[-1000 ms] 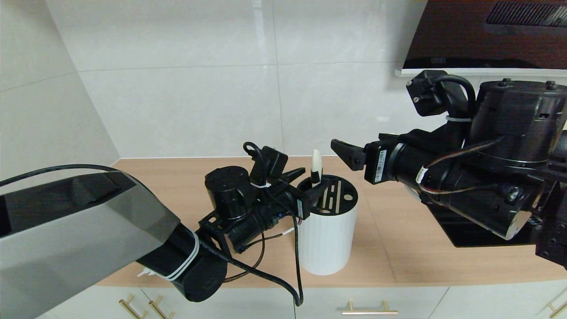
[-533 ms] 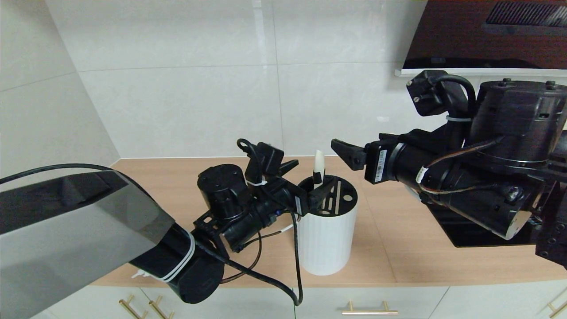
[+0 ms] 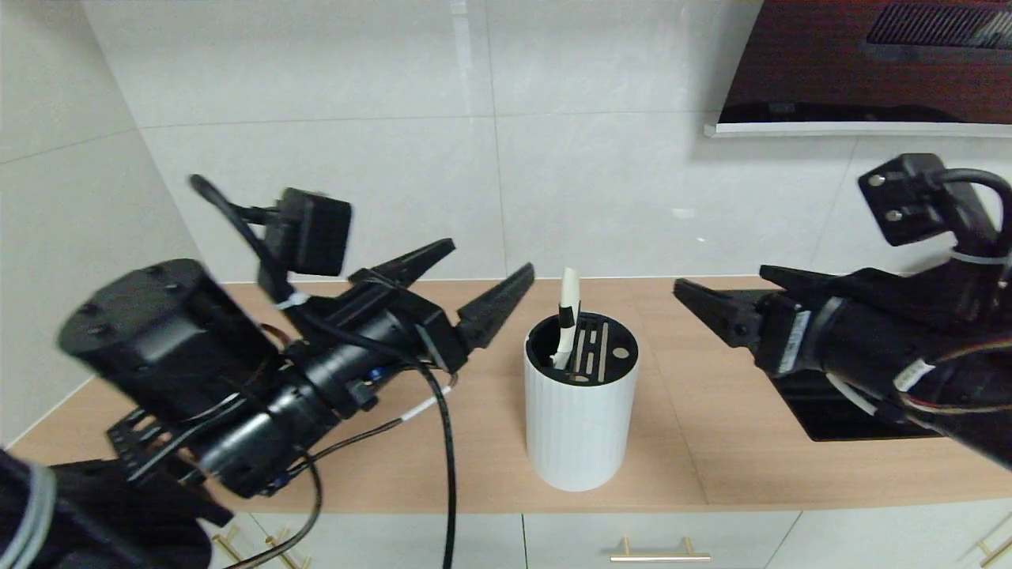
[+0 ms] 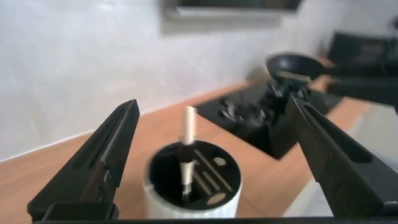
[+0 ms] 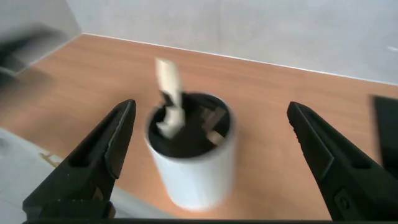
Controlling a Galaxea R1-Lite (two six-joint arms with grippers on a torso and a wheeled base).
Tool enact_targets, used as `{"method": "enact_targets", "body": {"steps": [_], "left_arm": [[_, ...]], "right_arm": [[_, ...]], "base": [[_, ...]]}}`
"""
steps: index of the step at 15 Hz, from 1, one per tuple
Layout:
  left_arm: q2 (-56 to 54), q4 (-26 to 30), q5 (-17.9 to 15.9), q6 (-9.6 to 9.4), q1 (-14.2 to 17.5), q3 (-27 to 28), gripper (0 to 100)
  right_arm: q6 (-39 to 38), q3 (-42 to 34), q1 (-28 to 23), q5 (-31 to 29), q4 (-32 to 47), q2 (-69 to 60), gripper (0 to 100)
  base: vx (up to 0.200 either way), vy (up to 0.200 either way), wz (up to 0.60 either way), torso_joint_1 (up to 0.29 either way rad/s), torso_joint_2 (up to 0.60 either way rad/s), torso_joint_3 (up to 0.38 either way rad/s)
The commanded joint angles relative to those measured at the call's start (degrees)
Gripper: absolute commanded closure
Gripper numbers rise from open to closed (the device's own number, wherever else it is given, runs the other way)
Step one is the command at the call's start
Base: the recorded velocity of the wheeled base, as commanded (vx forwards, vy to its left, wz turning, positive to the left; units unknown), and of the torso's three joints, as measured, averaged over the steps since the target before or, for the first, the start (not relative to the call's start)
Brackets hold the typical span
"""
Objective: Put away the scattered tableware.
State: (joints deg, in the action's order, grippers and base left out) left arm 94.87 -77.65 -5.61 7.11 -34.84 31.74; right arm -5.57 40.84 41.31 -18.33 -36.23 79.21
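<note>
A white ribbed holder (image 3: 581, 419) with a black slotted top stands near the counter's front edge. A white-handled utensil (image 3: 568, 304) sticks upright out of it. My left gripper (image 3: 486, 265) hangs open and empty to the left of the holder, apart from it. My right gripper (image 3: 723, 283) is open and empty on the holder's right, also apart. In the left wrist view the holder (image 4: 193, 183) and the utensil (image 4: 186, 127) lie ahead between the open fingers (image 4: 93, 168). The right wrist view has the holder (image 5: 199, 168) and utensil (image 5: 166, 81) ahead between its open fingers.
A black cooktop (image 3: 838, 415) lies on the wooden counter (image 3: 395, 458) at the right, with a dark pan (image 4: 292, 62) on it. A range hood (image 3: 862, 63) hangs above. Tiled wall behind; drawer handles (image 3: 660, 553) below the counter's edge.
My left gripper has drawn back from the holder's top, up and to the left, leaving the utensil in the holder. The right arm has pulled back to the right.
</note>
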Motion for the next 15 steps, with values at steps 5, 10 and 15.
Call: {"method": "enact_targets", "body": {"steps": [5, 10, 15], "left_arm": [[-43.98, 16.83, 3.41, 3.88, 11.20, -15.92, 0], [-87.48, 69.92, -2.04, 4.93, 22.89, -12.85, 0], [-89.33, 68.25, -0.19, 4.58, 27.90, -14.17, 0]], "right_arm": [[-0.58, -21.85, -18.02, 0.05, 0.20, -30.26, 0], [2.67, -22.82, -30.42, 2.25, 16.37, -56.36, 0], [2.49, -22.47, -33.49, 7.08, 35.62, -73.59, 0]], "base": [[0.000, 0.000, 0.00, 0.000, 0.00, 0.000], [0.000, 0.000, 0.00, 0.000, 0.00, 0.000], [0.000, 0.000, 0.00, 0.000, 0.00, 0.000]]}}
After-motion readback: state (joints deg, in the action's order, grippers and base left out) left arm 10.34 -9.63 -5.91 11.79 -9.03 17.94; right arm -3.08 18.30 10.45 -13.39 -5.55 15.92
